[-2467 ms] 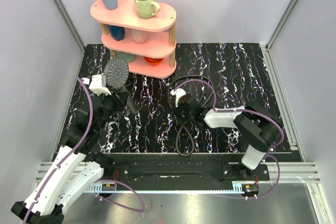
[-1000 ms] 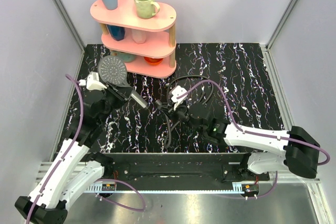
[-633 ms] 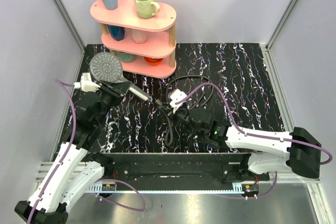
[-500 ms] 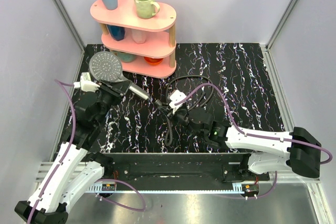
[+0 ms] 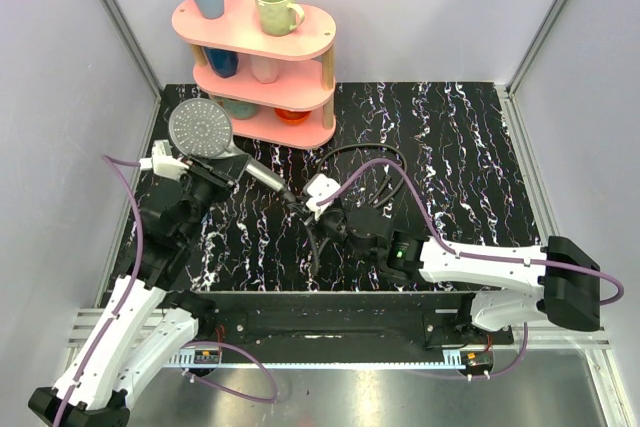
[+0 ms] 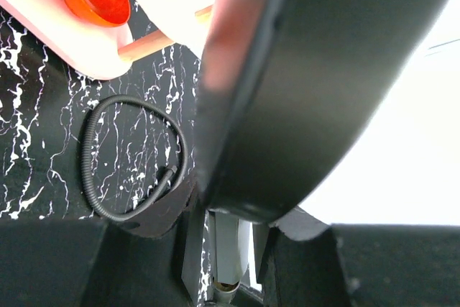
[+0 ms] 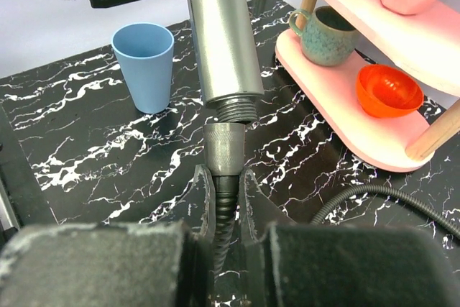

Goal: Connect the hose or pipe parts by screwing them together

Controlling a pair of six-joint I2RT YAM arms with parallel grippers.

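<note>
Screwing was not yet begun. The shower head was held up by its handle in the left gripper, pinched tight. The black hose was pinched in the right gripper just behind its nut, which was just under the handle's thread. Joining and turning were left to be done. An orange bowl on the pink shelf was seen empty.

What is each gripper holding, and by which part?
Left gripper: the handheld shower head with round grey perforated face, gripped on its handle just below the face. Right gripper: the thin black flexible hose, pinched just behind its metal end nut.
</note>
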